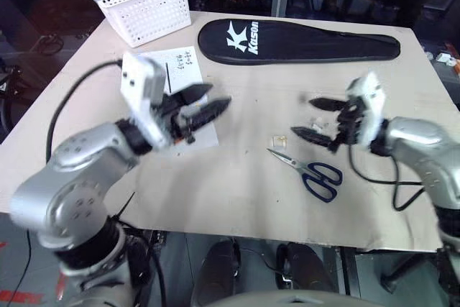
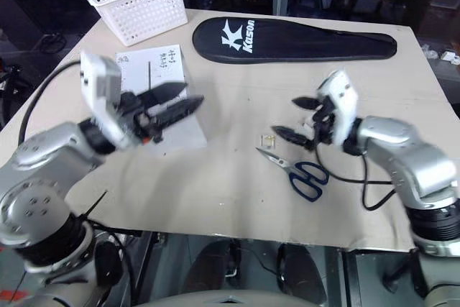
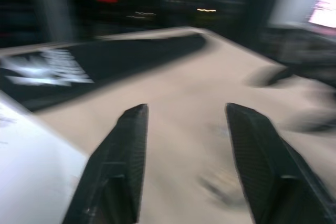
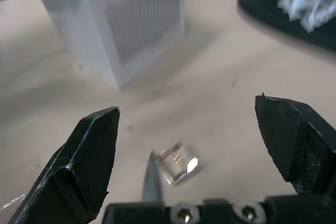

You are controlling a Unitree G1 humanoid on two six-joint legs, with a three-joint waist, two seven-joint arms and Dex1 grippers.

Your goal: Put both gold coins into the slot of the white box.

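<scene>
Scissors (image 1: 310, 172) lay nearest, lower right of centre on the table (image 1: 237, 199), just beneath the right gripper (image 1: 316, 118), whose fingers stood wide apart and empty over a small clear square (image 4: 178, 162). At centre left, the left gripper (image 1: 205, 102) hung spread and empty above the white box (image 2: 154, 70) and its slot (image 2: 149, 71). Only one gold coin could be made out, so I could not tell how many were already in.

Counter (image 1: 237, 177) evenly lit against a dark background; left hand (image 1: 205, 109) motion-blurred, both wrist views smeared.
</scene>
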